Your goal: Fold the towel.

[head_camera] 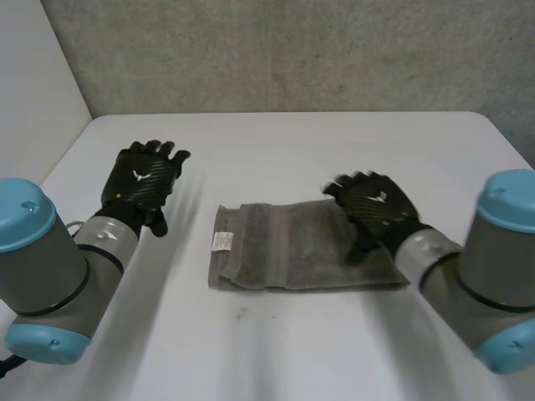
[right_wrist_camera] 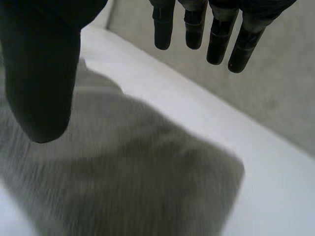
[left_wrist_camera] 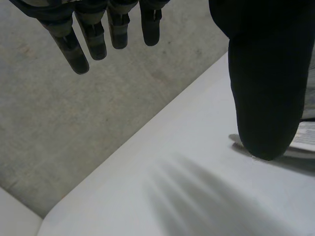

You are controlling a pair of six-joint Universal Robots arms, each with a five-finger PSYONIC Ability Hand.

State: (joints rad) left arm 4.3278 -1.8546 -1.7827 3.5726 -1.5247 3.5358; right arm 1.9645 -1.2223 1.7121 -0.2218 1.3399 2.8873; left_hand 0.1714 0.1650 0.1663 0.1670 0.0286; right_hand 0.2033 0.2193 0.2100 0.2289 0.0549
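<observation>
A grey towel (head_camera: 288, 248) lies folded into a long strip in the middle of the white table (head_camera: 276, 142), with a small white label (head_camera: 221, 241) at its left end. My right hand (head_camera: 374, 207) hovers over the towel's right end with straight fingers (right_wrist_camera: 219, 37) and holds nothing; the towel (right_wrist_camera: 128, 167) lies under its palm. Left of the towel, apart from it, my left hand (head_camera: 144, 180) is raised over bare table. Its fingers (left_wrist_camera: 93, 34) are straight and hold nothing, and the towel's label (left_wrist_camera: 306, 137) lies just past its thumb.
The table's back edge (head_camera: 284, 114) meets a grey wall (head_camera: 292, 50). A white panel (head_camera: 33, 75) stands at the left. Bare table lies in front of the towel and to both sides.
</observation>
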